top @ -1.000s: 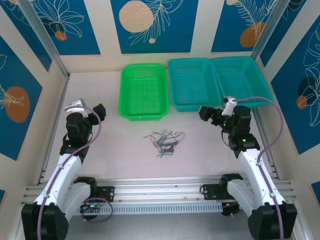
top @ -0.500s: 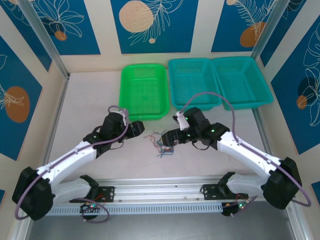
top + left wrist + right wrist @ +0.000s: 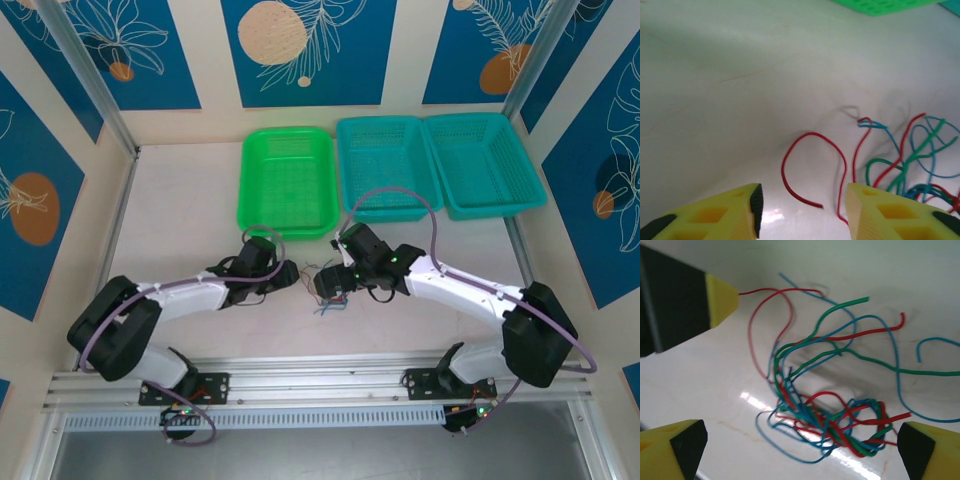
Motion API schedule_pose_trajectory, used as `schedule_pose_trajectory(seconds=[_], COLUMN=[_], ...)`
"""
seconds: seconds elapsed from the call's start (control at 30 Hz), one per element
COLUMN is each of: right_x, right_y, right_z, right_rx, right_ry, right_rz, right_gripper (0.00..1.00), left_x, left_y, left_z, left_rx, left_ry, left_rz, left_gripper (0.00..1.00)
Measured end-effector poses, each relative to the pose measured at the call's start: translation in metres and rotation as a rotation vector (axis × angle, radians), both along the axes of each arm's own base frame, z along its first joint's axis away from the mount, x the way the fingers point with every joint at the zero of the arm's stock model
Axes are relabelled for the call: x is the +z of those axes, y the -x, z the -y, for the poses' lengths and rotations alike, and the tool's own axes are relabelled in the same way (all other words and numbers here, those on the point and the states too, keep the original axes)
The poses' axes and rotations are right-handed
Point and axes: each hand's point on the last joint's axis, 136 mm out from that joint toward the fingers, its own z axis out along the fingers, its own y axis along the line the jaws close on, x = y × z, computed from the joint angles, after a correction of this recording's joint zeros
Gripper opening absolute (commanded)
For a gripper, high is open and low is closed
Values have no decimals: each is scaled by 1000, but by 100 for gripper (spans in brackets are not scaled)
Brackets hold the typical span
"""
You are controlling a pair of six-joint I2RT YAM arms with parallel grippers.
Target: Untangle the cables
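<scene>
Right gripper point(image 3: 800, 442) stands wide astride the cables point(image 3: 840, 355), left gripper point(image 3: 803, 205) half-open, all outside the baskets point(image 3: 286, 233).

Green basket point(image 3: 287, 180), two teal baskets point(image 3: 388, 165)

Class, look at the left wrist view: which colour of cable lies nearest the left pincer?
The red cable: its loose loop reaches between the left pincer's fingers; the blue cable and green cable lie further right.

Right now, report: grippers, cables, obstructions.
Left gripper open, red wire end between fingers. Right gripper open over thin red, blue, green cables, knotted. Green plastic basket beyond, apart.
</scene>
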Motion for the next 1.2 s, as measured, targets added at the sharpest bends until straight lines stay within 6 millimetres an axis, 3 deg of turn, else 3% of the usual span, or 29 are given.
schedule_pose_trajectory(seconds=[0.13,0.27,0.3,0.37,0.43,0.5,0.6,0.7,0.8,1.0,1.2], right_x=[-13,-33,-39,-52,-67,-77,-82,-88,-88,-88,-87], right_y=[-6,-8,-11,-16,-22,-27,-31,-32,-31,-33,-23], right_z=[-5,-21,-25,-28,-26,-20,-6,22,51,84,115], right_rx=[-7,19,17,5,-21,-67,-168,-305,-432,-645,-780], right_ry=[72,124,142,180,229,268,286,278,256,219,207], right_rz=[22,20,20,17,15,16,9,-23,-52,-122,-158], right_gripper=[99,99,100,85,49,28,27,28,32,40,38], left_x=[-11,-15,-14,-13,-6,10,55,102,129,137,148], left_y=[-8,-9,-9,-10,-11,-13,-15,-16,-17,-3,11], left_z=[5,9,8,7,4,-2,-19,-48,-84,-138,-180], left_rx=[8,4,1,8,19,35,68,139,230,348,438], left_ry=[-30,-33,-38,-42,-46,-50,-56,-76,-132,-261,-374], left_rz=[-19,-24,-18,-10,9,51,167,282,329,309,307], left_gripper=[31,0,0,0,0,0,0,0,0,0,0])
